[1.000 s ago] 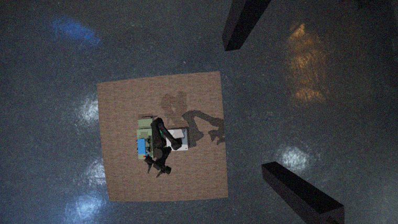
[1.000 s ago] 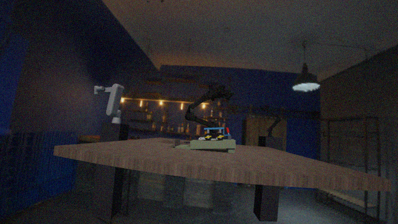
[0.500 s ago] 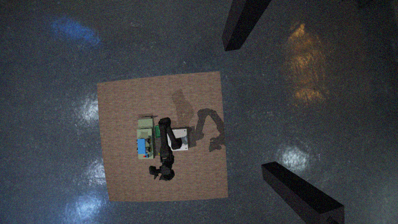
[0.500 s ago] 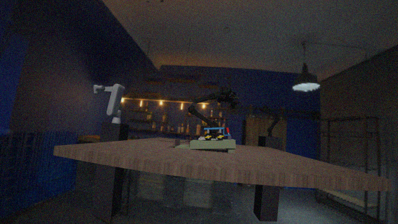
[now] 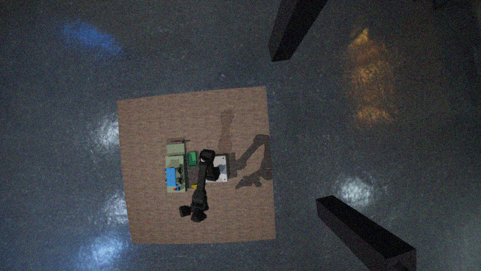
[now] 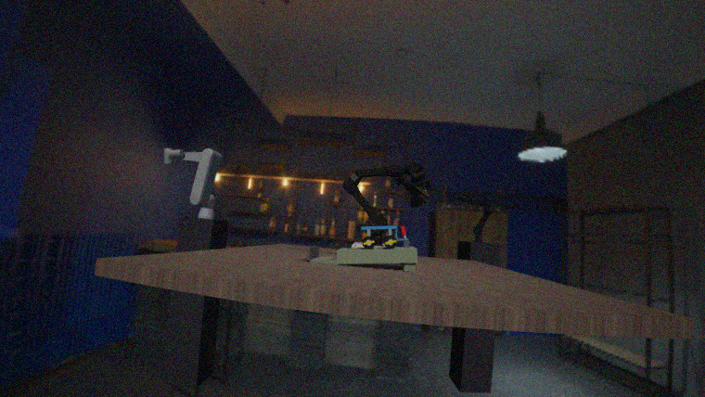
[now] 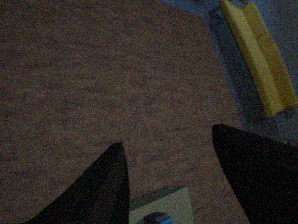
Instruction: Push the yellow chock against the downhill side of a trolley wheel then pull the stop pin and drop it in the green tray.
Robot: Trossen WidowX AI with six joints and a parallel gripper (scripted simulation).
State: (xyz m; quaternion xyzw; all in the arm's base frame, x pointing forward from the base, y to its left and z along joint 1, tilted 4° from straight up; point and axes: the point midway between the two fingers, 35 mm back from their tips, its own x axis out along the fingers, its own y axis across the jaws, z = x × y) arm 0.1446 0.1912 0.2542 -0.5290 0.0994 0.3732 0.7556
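The blue trolley (image 5: pixel 171 176) (image 6: pixel 378 227) stands on the pale green ramp (image 5: pixel 175 149) (image 6: pixel 377 256) (image 7: pixel 181 202). The red-headed stop pin (image 5: pixel 174 189) (image 6: pixel 403 231) stands upright at the trolley's uphill end. The yellow chock (image 5: pixel 193 186) lies beside the ramp's uphill part, partly hidden under the arm in the top view; its handle cannot be made out. The green tray (image 5: pixel 192 158) is beside the ramp, toward its downhill end. My gripper (image 6: pixel 420 199) (image 7: pixel 169 143) is partly open and empty, high above the table past the ramp's uphill end.
The arm's pale base plate (image 5: pixel 221 168) is to the right of the tray in the top view. The brown table (image 5: pixel 151 118) (image 6: pixel 275 275) (image 7: pixel 100 75) carries everything. A yellow sofa (image 7: pixel 265 60) stands beyond the table edge in the wrist view.
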